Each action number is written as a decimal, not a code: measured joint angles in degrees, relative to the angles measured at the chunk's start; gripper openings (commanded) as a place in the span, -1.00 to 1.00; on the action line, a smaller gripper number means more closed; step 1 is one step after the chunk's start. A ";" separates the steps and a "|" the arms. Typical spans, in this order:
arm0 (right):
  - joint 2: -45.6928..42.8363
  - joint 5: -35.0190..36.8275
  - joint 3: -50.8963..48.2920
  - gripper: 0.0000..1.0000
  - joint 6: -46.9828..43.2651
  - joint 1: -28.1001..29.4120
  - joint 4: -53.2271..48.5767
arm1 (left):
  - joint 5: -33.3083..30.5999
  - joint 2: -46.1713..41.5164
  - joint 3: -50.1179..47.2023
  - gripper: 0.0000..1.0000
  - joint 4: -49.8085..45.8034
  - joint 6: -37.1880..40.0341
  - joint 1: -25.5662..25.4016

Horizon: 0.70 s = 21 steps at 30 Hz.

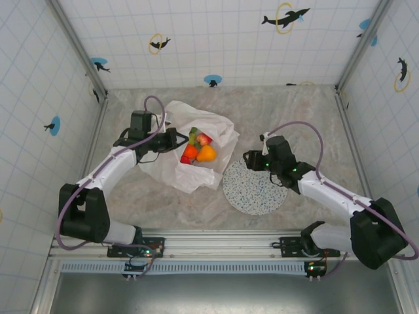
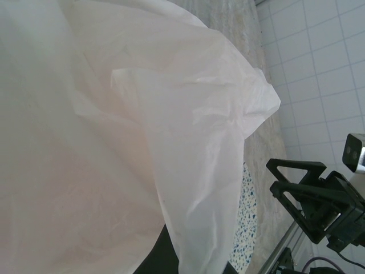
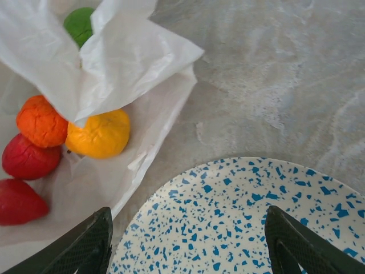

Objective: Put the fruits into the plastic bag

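At least six fruits [image 1: 206,154] can be counted, and every one lies inside the open mouth of the plastic bag [image 1: 190,176]. From the right wrist they sit ahead and to the left of the right gripper [image 3: 189,217]. A green one [image 3: 78,24] is farthest off, half under a fold, with a red-yellow one beside it. An orange one [image 3: 41,121] and a yellow-orange one [image 3: 100,134] come next, touching each other, and two red ones [image 3: 25,157] lie nearest the left finger. The right gripper's fingers stand wide apart with nothing between them. The speckled plate [image 3: 256,194] lies directly beneath, and its visible face carries no fruit. The bag's lip lies just beside the plate rim, on the table [image 3: 274,68].

The left gripper [image 1: 171,140] is at the far side of the bag from the right one, against the film. Its wrist camera looks into draped white plastic, so we cannot tell whether its fingers are clamped on the bag or merely pressed to it.

We judge the loading nearly or wholly done. Any coming move turns on the mouth opening toward the right gripper, with the fruits leftward and beyond it, near but apart. The left gripper is nearer to them, just beside the cluster. The fruits are roundish, so no long axis needs matching. The fold over the green one is the snag to watch.
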 measured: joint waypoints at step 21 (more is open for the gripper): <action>13.31 -8.46 -0.28 0.53 11.30 -1.70 10.54 | -0.17 0.94 -0.20 -1.00 0.09 0.00 0.00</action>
